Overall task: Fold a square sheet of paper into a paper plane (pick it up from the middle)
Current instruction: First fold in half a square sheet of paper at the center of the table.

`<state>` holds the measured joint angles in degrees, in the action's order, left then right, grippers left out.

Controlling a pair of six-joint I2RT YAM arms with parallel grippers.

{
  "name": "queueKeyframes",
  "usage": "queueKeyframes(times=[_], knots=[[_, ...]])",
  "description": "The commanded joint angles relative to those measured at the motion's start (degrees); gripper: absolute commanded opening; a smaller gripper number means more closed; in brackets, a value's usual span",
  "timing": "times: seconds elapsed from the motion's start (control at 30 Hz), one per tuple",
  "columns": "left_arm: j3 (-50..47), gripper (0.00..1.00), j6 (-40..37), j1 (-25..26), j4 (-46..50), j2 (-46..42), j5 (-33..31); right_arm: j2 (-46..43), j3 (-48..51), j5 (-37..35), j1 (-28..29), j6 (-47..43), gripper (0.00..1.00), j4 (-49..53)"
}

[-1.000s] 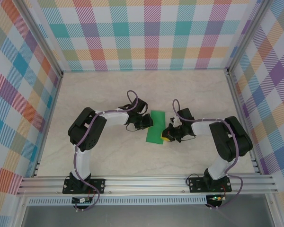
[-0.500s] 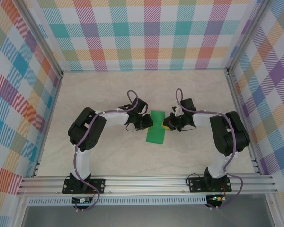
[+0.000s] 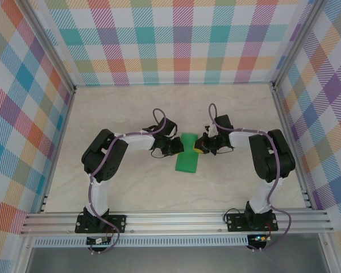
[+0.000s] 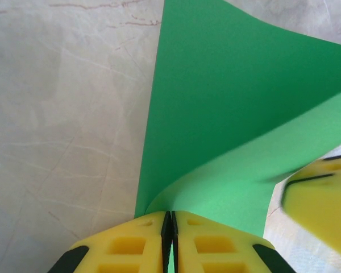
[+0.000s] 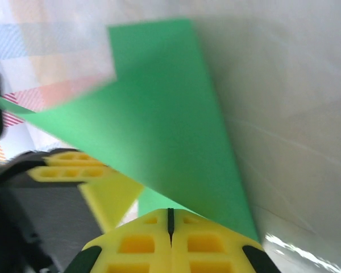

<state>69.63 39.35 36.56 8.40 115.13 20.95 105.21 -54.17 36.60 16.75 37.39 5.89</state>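
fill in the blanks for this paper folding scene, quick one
The square sheet of paper is coloured ___.
In the top view it lies ___ the left gripper and the right gripper.
The left gripper's fingers are coloured ___.
Missing: green; between; yellow.

Thin bright green sheet of paper [image 3: 187, 161] lies central on the tabletop [image 3: 131, 114], doubled into a narrow strip. Top layer bows up off the bottom one; fold rounded.

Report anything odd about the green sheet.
Nothing torn or spilled. The green sheet lies askew on the table, curled over rather than creased flat, pinched by the left gripper, with the shut right gripper at its opposite edge.
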Motion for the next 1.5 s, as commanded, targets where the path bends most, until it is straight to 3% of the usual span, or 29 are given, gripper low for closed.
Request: queueKeyframes(times=[0.0,0.5,0.77,1.07,1.47], knots=[[-1.2,0.13,-1.3,-0.7,7.0,0.9,-3.2,0.0,-2.5,1.7,-0.9,-1.7,0.00,0.4],[-1.7,0.13,-1.4,-0.7,7.1,0.8,-3.3,6.1,-3.7,-1.2,-2.3,-4.3,0.00,2.6],[-2.0,0.13,-1.6,-0.7,7.1,0.7,-3.3,3.3,-6.6,3.6,-4.5,-2.9,0.00,1.9],[-2.0,0.13,-1.7,-0.7,7.1,0.4,-3.5,9.6,-9.3,3.2,-4.8,-4.3,0.00,3.6],[-2.0,0.13,-2.2,-0.7,9.5,0.3,-3.6,7.0,-14.4,-2.4,-4.8,-7.8,0.00,12.2]])
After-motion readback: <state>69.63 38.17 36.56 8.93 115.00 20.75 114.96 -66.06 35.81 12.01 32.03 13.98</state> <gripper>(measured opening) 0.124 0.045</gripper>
